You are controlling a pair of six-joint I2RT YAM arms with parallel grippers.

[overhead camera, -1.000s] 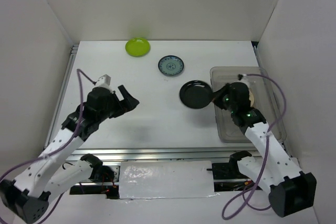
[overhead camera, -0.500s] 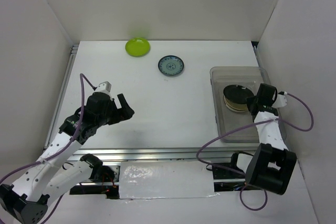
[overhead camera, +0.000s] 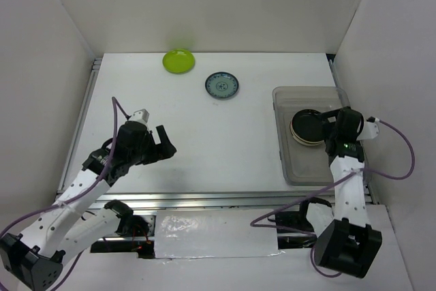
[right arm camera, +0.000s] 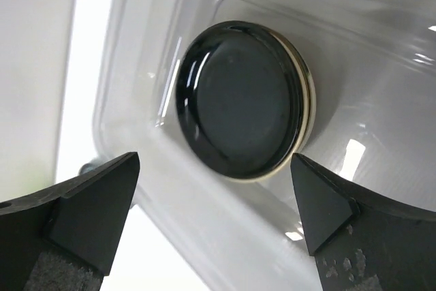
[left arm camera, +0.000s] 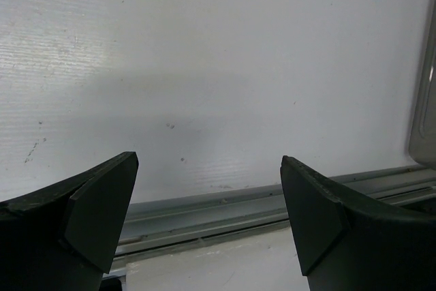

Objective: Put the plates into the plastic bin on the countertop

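A black plate (overhead camera: 307, 125) (right arm camera: 240, 99) lies on top of a cream plate (right arm camera: 308, 110) inside the clear plastic bin (overhead camera: 293, 165) (right arm camera: 197, 216) at the right of the countertop (overhead camera: 204, 141). My right gripper (overhead camera: 332, 125) (right arm camera: 214, 206) hovers over the bin just right of that stack, open and empty. A lime green plate (overhead camera: 178, 60) sits at the far edge. A blue-grey patterned plate (overhead camera: 221, 85) lies nearer the middle back. My left gripper (overhead camera: 163, 140) (left arm camera: 208, 212) stands open over bare countertop at the left, holding nothing.
A metal rail (left arm camera: 225, 209) runs along the near edge of the countertop, and another rail (overhead camera: 87, 100) along the left. White walls (overhead camera: 204, 5) close in the back and both sides. The right arm's cable (overhead camera: 402, 158) loops beyond the bin.
The right gripper carried the black plate from the countertop into the bin, let it go on the cream plate and opened wide. The left gripper drifted slightly toward the near edge.
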